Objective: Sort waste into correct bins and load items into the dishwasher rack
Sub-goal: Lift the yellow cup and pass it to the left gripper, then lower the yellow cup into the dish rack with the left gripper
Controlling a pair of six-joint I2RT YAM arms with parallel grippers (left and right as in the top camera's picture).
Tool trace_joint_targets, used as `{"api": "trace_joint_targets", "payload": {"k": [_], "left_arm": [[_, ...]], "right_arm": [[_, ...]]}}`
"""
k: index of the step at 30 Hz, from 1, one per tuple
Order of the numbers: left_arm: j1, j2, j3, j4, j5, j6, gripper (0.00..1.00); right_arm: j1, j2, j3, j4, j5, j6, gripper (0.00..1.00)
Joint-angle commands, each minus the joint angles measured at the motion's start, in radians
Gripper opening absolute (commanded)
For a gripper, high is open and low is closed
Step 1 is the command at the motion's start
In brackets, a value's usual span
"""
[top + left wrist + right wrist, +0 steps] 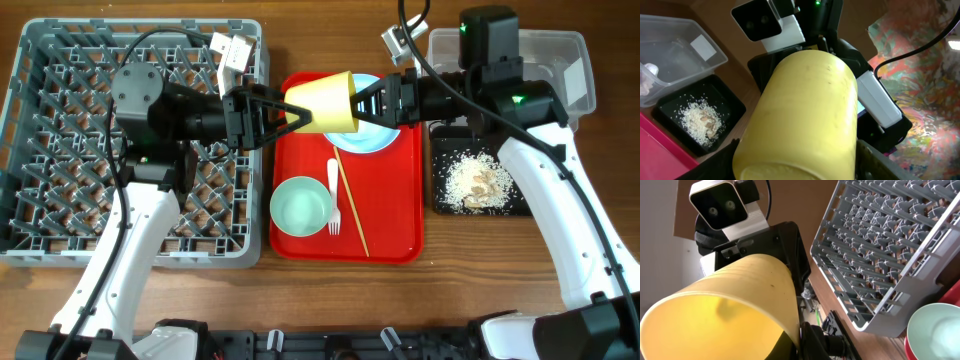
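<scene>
My yellow cup (325, 102) lies sideways, its rim pinched by my right hand (360, 102) and its base pointing left between my left hand's (295, 108) spread fingers, though I cannot tell if they are gripping.

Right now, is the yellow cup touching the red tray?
Apart. The left wrist view shows the yellow cup held aloft, the red tray far below.

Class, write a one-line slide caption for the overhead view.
Yellow cup held sideways between left gripper and right gripper above the red tray.
</scene>
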Motion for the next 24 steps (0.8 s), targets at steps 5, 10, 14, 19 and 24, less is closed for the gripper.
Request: {"api": "trace_joint_targets", "payload": {"k": [5,10,14,19,24], "left_arm": [[0.005,0.003,0.011,0.003,-0.002,-0.001,0.61],[0.006,0.003,0.011,0.003,-0.002,0.003,0.6],[0.006,0.004,0.011,-0.021,-0.003,0.097,0.56],[0.014,0.005,0.011,-0.095,-0.006,0.161,0.56],[0.1,0.005,0.011,-0.262,-0.031,0.295,0.57]], "right_arm": [[0.0,0.007,0.003,0.001,-0.02,0.002,0.04],[0.0,0.007,0.003,0.001,-0.02,0.003,0.09],[0.0,0.007,0.003,0.001,-0.02,0.003,0.38],[-0.001,0.007,0.003,-0.011,0.059,0.021,0.47],[-0.001,0.007,0.003,-0.013,0.298,0.026,0.53]]}}
